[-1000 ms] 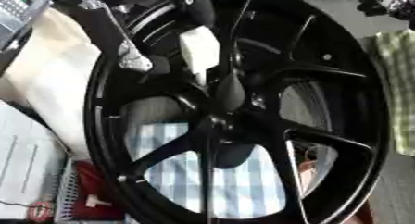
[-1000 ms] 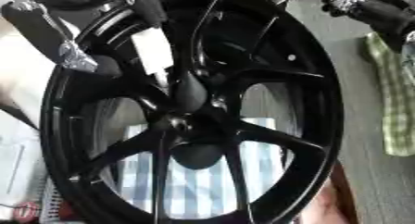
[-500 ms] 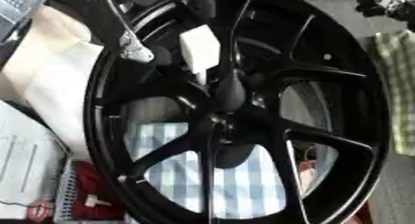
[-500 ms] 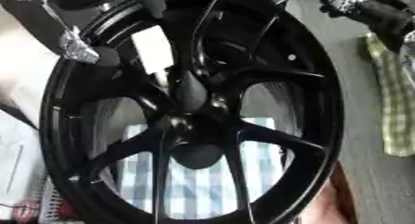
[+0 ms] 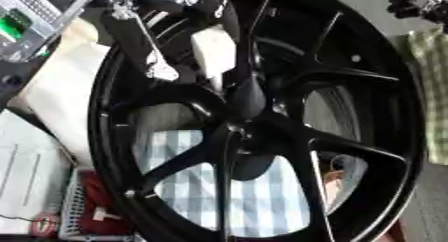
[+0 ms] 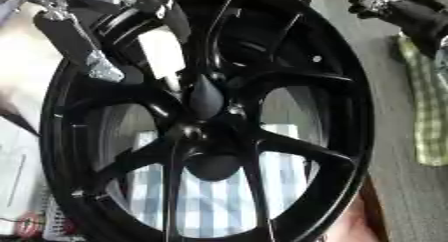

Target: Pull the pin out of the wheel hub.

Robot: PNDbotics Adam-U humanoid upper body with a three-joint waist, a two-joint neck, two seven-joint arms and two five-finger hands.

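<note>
One black wheel hub (image 5: 262, 131) fills view, lying flat, spokes meeting at centre. Pin distinguishable, white among dark spokes. One left hand (image 5: 144, 41) reaches in from upper left, straight black finger lying against rim, silver tip; fingers look extended, clamped on nothing. Right hand (image 6: 394, 8) at upper right corner, finger state unclear. Pin's white block-shaped head above spokes. One blue-striped cloth (image 5: 254, 196) beneath, one green checked cloth (image 5: 433, 86) right.
</note>
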